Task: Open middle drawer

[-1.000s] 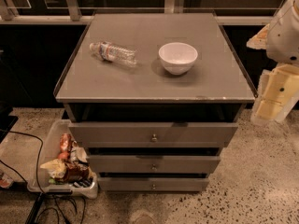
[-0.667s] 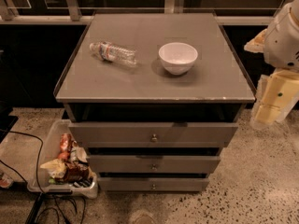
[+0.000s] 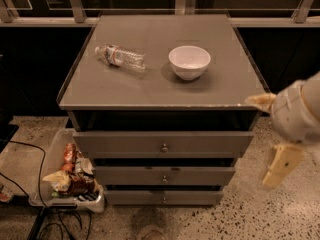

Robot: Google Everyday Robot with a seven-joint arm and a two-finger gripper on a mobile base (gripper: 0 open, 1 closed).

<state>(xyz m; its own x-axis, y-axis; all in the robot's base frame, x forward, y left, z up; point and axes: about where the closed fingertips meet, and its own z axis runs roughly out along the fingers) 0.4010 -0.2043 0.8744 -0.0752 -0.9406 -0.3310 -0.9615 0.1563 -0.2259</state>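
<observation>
Off to the right of the cabinet (image 3: 165,91) you have the gripper (image 3: 281,165), hanging beside the cabinet's right edge a little above the height of the cabinet top and apart from the drawers. It is spread wide open.

Your target, the middle drawer (image 3: 200,176), is the second grey front down, with its small round knob (image 3: 164,179) at the centre. Dark gaps run above and below it. The wider top drawer (image 3: 210,143) sits directly above it and juts out past it, while the narrower bottom drawer (image 3: 195,197) lies under it, close to the floor.

On the cabinet top a plastic bottle (image 3: 120,57) lies on its side to the left, and a white bowl (image 3: 189,61) stands upright near the middle, apart from the bottle.

Down at the left foot of the cabinet, a clear bin (image 3: 46,160) of snack packets (image 3: 70,176) sits on the speckled floor (image 3: 260,216), just beside the lower drawers. Black cables (image 3: 47,223) trail along the floor in front of it.
</observation>
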